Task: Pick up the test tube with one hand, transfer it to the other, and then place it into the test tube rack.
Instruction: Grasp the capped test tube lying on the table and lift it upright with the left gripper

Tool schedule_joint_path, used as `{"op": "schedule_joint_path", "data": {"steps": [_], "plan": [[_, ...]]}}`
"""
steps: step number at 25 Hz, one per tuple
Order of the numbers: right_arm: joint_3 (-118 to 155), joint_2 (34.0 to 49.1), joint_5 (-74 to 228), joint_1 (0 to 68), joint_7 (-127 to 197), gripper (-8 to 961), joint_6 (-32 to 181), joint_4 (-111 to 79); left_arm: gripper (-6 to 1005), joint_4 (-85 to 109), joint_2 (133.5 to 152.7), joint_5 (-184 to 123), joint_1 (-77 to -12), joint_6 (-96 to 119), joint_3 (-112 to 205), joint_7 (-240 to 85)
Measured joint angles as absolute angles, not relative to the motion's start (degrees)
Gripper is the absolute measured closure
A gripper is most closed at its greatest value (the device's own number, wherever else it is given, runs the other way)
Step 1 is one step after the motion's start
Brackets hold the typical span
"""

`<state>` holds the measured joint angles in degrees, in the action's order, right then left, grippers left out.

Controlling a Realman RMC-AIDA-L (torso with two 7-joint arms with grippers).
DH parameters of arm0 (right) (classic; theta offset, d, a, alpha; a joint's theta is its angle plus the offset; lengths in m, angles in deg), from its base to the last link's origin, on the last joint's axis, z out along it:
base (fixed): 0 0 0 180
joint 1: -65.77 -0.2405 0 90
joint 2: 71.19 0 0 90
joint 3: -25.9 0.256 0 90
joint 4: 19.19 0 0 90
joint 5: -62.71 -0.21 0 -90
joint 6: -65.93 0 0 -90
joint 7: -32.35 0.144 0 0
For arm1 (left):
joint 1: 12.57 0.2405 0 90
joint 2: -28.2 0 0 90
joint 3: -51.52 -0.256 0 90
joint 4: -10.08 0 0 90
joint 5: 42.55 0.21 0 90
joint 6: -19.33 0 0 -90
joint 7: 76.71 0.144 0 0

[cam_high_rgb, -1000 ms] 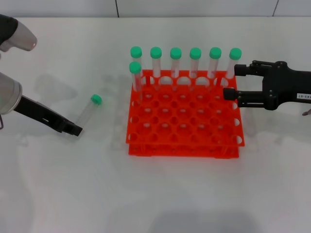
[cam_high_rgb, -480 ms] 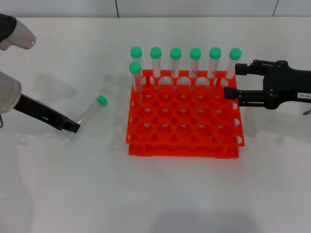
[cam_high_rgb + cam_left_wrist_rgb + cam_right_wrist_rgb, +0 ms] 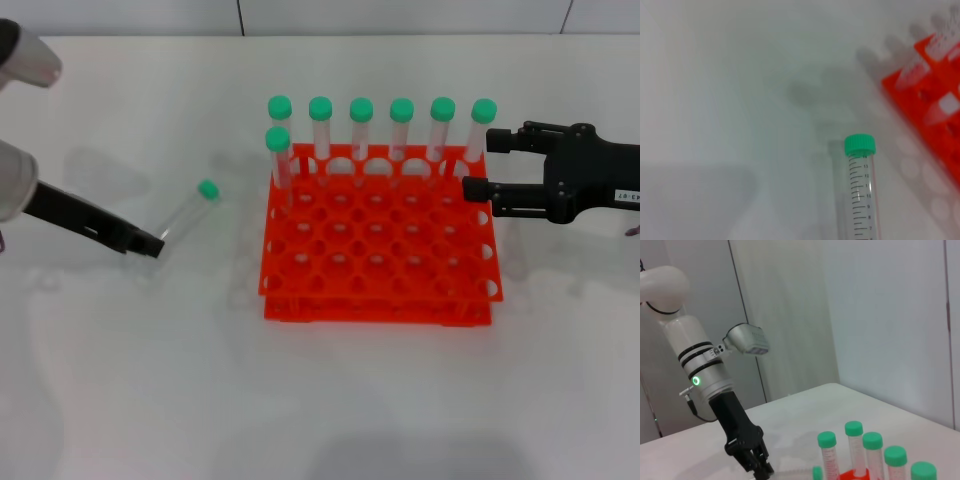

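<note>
The left gripper is clamped on the test tube; the right gripper, fingers apart, hovers beside the rack.

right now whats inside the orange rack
Seven green-capped tubes stand in the rack: six along the back row, one in front of its left end. Other holes look empty; the tube bottoms are hidden.
</note>
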<state>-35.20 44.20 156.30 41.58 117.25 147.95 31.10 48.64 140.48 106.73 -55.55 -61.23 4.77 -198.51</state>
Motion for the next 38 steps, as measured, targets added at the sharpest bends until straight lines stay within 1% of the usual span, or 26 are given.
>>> {"op": "schedule_joint_path", "data": {"steps": [4, 9, 17, 25, 33, 38], "plan": [[-35.18, 44.2, 156.18, 41.7, 117.22, 203, 147.9, 31.16, 817, 50.97, 139.39, 102.31, -53.64, -61.28, 4.8, -198.1], [-35.19, 44.19, 155.87, 41.77, 117.2, 203, 147.82, 31.17, 817, 57.89, 138.11, 93.02, -49.38, -61.91, 7.03, -196.61], [-34.97, 44.12, 155.45, 41.78, 116.6, 204, 147.27, 31.15, 817, 60.47, 137.7, 76.91, -46.75, -62.22, 12.1, -187.27], [-34.92, 44.19, 154.31, 41.35, 115.36, 205, 146.71, 31.23, 817, 56.47, 140.68, 63.59, -47.91, -61.77, 11.7, -172.99], [-34.25, 44.03, 152.54, 41.56, 113.26, 206, 146.7, 31.82, 817, 48.7, 142.69, 56.03, -50.81, -62.09, 11.52, -162.39], [-33.27, 44.03, 152.46, 41.36, 112.36, 206, 146.7, 31.91, 817, 44.66, 143.14, 56.0, -53.29, -61.8, 10.82, -158.73]]}}
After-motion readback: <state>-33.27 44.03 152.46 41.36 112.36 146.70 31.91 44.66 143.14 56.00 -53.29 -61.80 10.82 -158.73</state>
